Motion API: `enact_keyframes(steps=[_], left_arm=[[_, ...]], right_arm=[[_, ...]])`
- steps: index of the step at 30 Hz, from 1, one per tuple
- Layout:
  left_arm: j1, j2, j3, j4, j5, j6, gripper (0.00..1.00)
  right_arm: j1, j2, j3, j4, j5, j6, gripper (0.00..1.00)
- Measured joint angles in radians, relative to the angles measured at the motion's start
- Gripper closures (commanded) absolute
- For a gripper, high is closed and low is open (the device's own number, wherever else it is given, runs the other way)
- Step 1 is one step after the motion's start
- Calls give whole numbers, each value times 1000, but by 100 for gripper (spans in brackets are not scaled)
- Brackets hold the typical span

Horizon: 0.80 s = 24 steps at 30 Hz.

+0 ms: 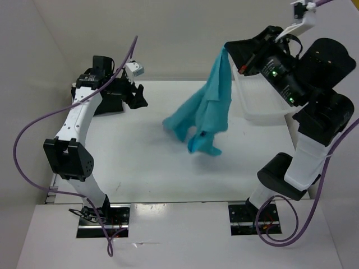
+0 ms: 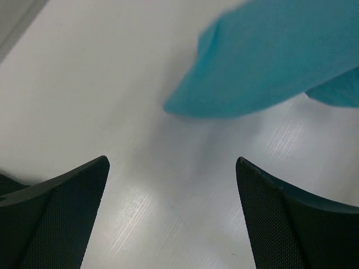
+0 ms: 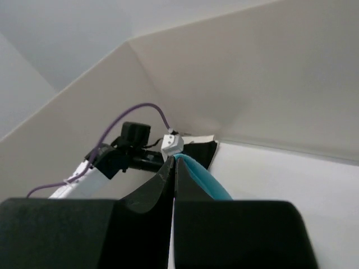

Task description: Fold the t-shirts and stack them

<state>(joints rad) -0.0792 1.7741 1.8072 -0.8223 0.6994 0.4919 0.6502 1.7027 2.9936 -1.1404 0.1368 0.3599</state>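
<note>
**Turquoise T-Shirt Hanging From Raised Right Claw**

Two arms are standing bolted at the near edge of the white bench (image 1: 140, 168), one at each side. Beyond them, toward the middle of the bench, the turquoise t-shirt (image 1: 205, 115) is dangling in a long, crumpled drape. Its lower folds are spreading out down at the bench surface, though whether they are touching it is not clear from above.

At the far left, the left claw (image 1: 138, 96) is hovering well above the bench with its jaws standing wide and gripping nothing. It is pointing toward the cloth and sitting well apart from it. In the left wrist view, the left claw (image 2: 171, 162) is showing bare bench between its two dark fingers (image 2: 61, 218), with the t-shirt (image 2: 269, 61) blurred beyond them.

At the far right, the right claw (image 1: 226, 49) is sitting high above the bench, pinching the top corner of the t-shirt so that the whole garment is hanging from it. The right wrist view shows the right claw (image 3: 172, 171) with its jaws pressed together and a strip of turquoise cloth (image 3: 203, 180) emerging from between them. Just beside the hanging cloth, on the right, a white basket (image 1: 263, 109) is resting at the bench's far corner, under the right arm.
</note>
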Motion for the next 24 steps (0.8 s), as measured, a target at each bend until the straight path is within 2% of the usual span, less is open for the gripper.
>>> enact_keyframes(steps=[5,10,14,19,24], left_arm=[[-16,-51,-20,11,93,6,0],[-74,-46,-177,-47,149,93,0],[-237,-37,-369,-22,75,160,0],[-445,22,-570,122,-42,130,0],[-591,63,-586,309,-125,55,0]], right_arm=[[13,87,10,-6,-5,-12,100],[-37,211,-87,-46,31,1,100],[-158,237,-197,-96,68,26,100],[-241,211,-319,-118,137,47,100],[-240,115,-495,-117,178,52,100]])
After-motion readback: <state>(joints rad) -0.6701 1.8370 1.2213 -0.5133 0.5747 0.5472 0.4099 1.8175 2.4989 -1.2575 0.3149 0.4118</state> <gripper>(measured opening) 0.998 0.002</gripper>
